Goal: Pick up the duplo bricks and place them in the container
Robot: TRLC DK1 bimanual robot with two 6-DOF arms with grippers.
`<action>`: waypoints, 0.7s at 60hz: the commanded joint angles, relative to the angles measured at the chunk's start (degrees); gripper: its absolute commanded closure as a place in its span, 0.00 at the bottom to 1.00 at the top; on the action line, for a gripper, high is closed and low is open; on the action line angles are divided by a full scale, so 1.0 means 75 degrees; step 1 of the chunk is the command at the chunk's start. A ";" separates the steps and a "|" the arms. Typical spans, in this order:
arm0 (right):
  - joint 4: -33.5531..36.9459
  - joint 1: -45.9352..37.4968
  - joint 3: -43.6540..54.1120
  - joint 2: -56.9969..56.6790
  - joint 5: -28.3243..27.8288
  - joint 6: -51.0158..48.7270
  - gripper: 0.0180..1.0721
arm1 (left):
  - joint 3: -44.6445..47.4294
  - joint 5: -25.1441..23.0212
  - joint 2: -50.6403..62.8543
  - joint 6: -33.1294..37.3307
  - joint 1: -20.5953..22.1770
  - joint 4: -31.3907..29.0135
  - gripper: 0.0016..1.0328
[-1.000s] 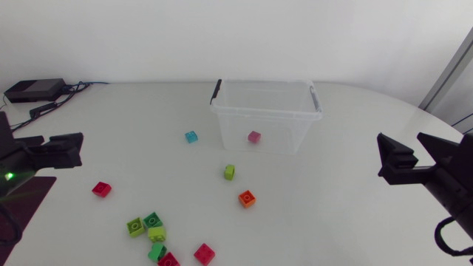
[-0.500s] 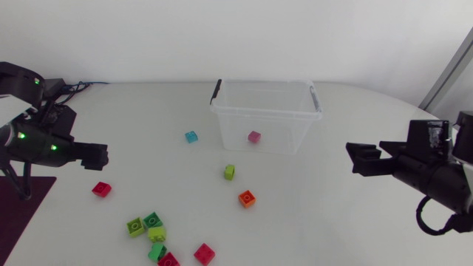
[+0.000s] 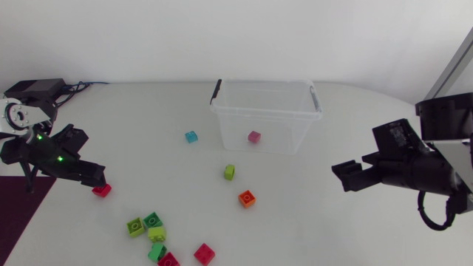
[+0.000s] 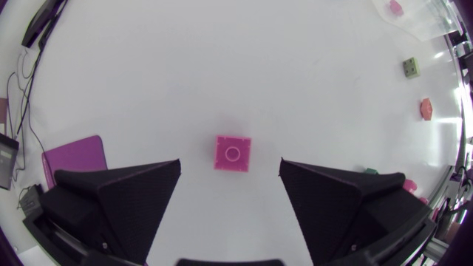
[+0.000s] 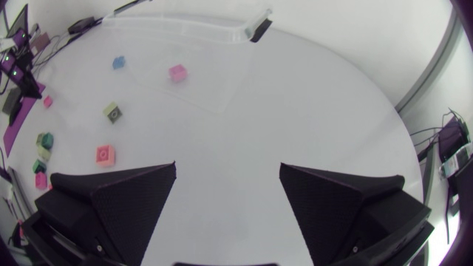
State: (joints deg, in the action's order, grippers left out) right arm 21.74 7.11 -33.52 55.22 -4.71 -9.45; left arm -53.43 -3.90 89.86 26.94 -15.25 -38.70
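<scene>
A clear plastic container (image 3: 266,111) stands at the back middle with one pink brick (image 3: 254,137) inside. Loose bricks lie in front of it: cyan (image 3: 191,137), green (image 3: 230,171), orange (image 3: 247,198), and a cluster of green and red bricks (image 3: 157,234) near the front edge. My left gripper (image 3: 94,176) hangs open right above a red-pink brick (image 3: 101,190); in the left wrist view that brick (image 4: 233,153) lies between the spread fingers, untouched. My right gripper (image 3: 347,177) is open and empty, right of the container (image 5: 185,44).
A dark box with cables (image 3: 33,90) sits at the table's back left corner. A purple mat (image 3: 22,199) lies at the left edge. The table curves away at the right behind my right arm.
Both arms have swung in from the sides. The left gripper came down over the red-pink brick; the right gripper moved leftward toward the middle. No brick has moved.
</scene>
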 commanded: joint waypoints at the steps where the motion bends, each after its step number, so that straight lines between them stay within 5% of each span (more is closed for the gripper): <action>1: 0.0254 0.0212 -0.0113 0.0196 -0.0028 -0.0392 0.04 | -0.0071 -0.0054 0.0440 0.0311 0.0041 -0.0032 0.10; 24: 0.0465 0.1161 -0.0031 0.0313 -0.0028 -0.0720 0.04 | -0.0165 -0.0042 0.1319 0.0674 0.0029 0.0589 0.22; 42: 0.0231 0.1852 -0.0054 0.0793 0.0019 -0.0732 0.05 | -0.0083 -0.0863 0.1647 0.1131 -0.0065 0.0906 0.70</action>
State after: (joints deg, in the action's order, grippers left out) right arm 24.03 20.32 -33.52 58.30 -4.71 -13.78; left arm -53.74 -9.21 101.32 33.12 -15.38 -32.38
